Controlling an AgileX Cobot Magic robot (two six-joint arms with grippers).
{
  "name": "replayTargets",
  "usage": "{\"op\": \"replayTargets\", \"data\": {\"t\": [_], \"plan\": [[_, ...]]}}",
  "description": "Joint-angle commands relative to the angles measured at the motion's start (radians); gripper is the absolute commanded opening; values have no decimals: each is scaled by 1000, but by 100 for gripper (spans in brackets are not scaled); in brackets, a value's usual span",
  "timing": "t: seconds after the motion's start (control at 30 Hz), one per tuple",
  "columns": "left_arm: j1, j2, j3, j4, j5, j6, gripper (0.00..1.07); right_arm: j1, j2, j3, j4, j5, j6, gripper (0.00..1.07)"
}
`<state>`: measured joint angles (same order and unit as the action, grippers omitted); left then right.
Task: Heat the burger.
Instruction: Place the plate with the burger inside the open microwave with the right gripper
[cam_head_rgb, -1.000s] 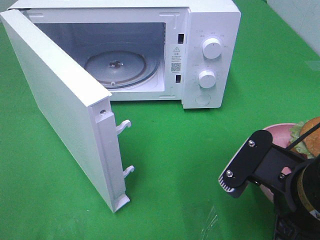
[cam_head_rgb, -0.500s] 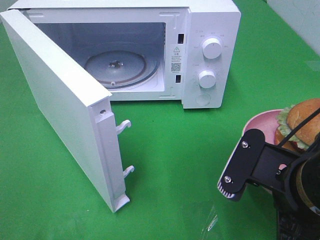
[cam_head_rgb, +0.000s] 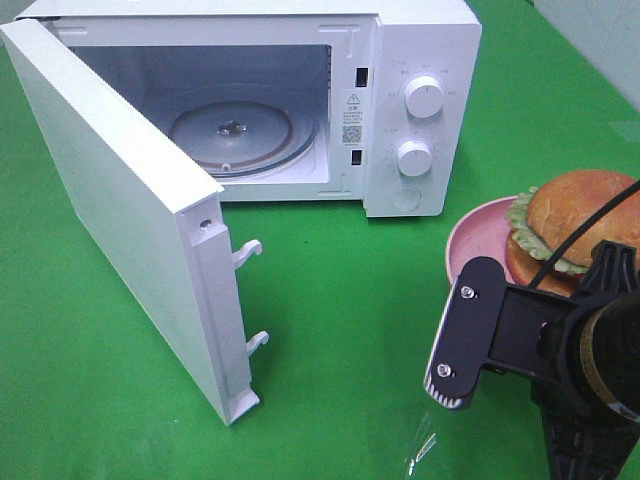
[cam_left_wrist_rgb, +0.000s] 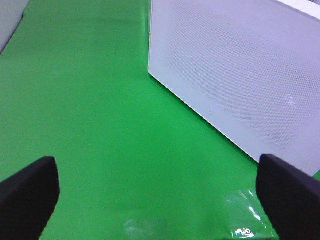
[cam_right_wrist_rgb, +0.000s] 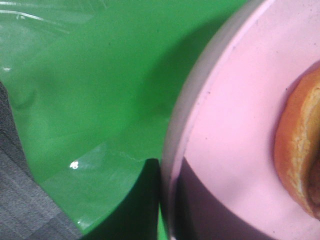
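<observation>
The burger (cam_head_rgb: 575, 215), with golden bun and green lettuce, sits on a pink plate (cam_head_rgb: 470, 240) at the right of the exterior view. My right gripper (cam_head_rgb: 500, 305) is shut on the plate's near rim (cam_right_wrist_rgb: 172, 165), and its fingertips are hidden under the black wrist bracket. The right wrist view shows the plate surface (cam_right_wrist_rgb: 235, 125) and the bun's edge (cam_right_wrist_rgb: 295, 150) close up, above the green cloth. My left gripper (cam_left_wrist_rgb: 155, 200) shows only in the left wrist view. Its two dark fingers (cam_left_wrist_rgb: 27, 192) stand wide apart and open over bare green cloth, beside the outer face of the microwave door (cam_left_wrist_rgb: 235, 75).
A white microwave (cam_head_rgb: 420, 110) stands at the back with its door (cam_head_rgb: 130, 210) swung wide open toward the front left. The glass turntable (cam_head_rgb: 232, 130) inside is bare. Two latch hooks (cam_head_rgb: 250, 250) stick out of the door edge. Green cloth covers the table.
The right gripper has carried the plate and burger leftward and higher in the exterior view, so more of the burger shows. The microwave and door have not moved.
</observation>
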<state>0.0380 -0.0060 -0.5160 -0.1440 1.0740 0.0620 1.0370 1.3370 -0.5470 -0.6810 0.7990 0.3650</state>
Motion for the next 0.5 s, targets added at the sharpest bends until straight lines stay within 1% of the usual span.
{"op": "replayTargets", "data": {"t": [0.03,0.13,0.3,0.47,0.5], "plan": [[4,-15,0,-8,-3,-4,101,2,-10,3,-64,-15,-65,0],[4,-15,0,-8,-3,-4,101,2,-10,3,-72,-41,-125,0],[4,-15,0,-8,-3,-4,101,2,-10,3,-90,-61,-159,0],[4,-15,0,-8,-3,-4,101,2,-10,3,-94,-116,-265,0],[4,-15,0,-8,-3,-4,101,2,-10,3,-94,-137,-316,0]]}}
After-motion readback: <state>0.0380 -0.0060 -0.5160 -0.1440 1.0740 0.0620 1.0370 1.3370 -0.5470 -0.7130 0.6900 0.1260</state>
